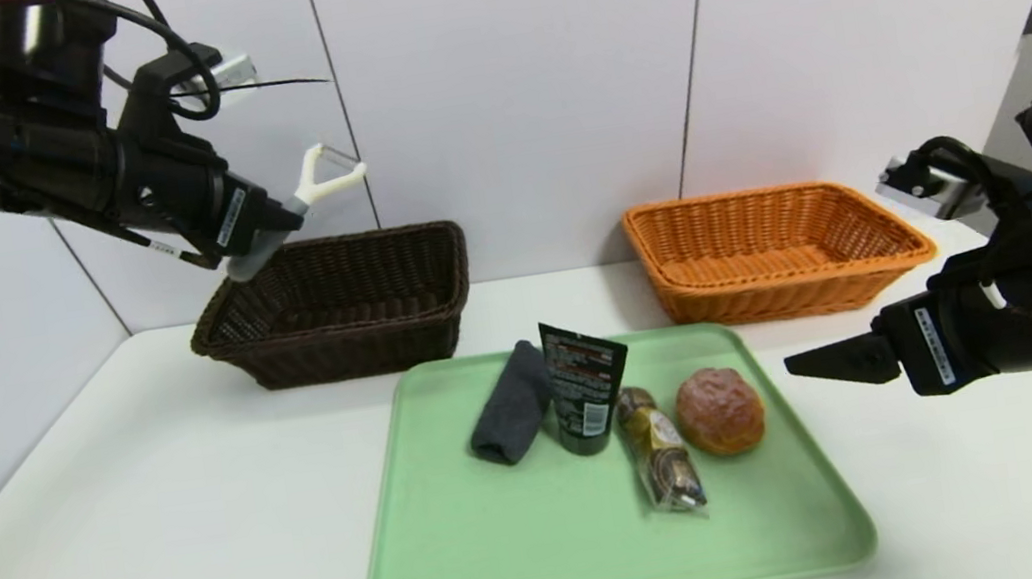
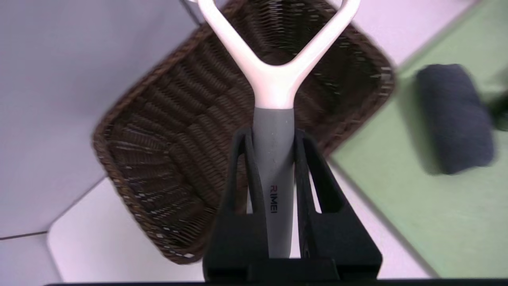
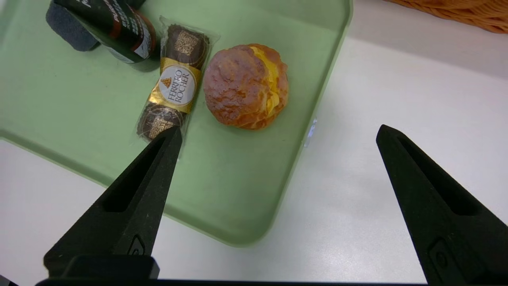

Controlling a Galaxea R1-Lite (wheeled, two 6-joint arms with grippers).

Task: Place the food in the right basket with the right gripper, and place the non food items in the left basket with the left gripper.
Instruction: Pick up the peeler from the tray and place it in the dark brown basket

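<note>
tray [image 1: 476, 578] on table [image 1: 108, 549], before two baskets: left basket [image 1: 336, 300] behind-left, right basket [image 1: 773, 248] behind-right. on tray, left to right: cloth [image 1: 510, 403], tube [image 1: 582, 384], snack [image 1: 660, 449], bun [image 1: 719, 410]. peeler [image 1: 322, 187] above left basket's left rim.

Inspector A: Legible markings, please.

Inspector B: On the grey handle of the peeler [image 2: 273, 186], the brand "RIMEI" in dark letters, the first letter reddish, running along the handle.

Inspector A: And on the tray?

Inspector B: The wrapped snack [image 3: 173, 85] carries a gold band with a white oval reading "FERRERO ROCHER". The black tube [image 3: 115, 29] bears white and red print and, in the head view, a barcode; none of it can be read.

Inspector A: Gripper labels?

Inspector B: White labels present, text illegible.
</note>
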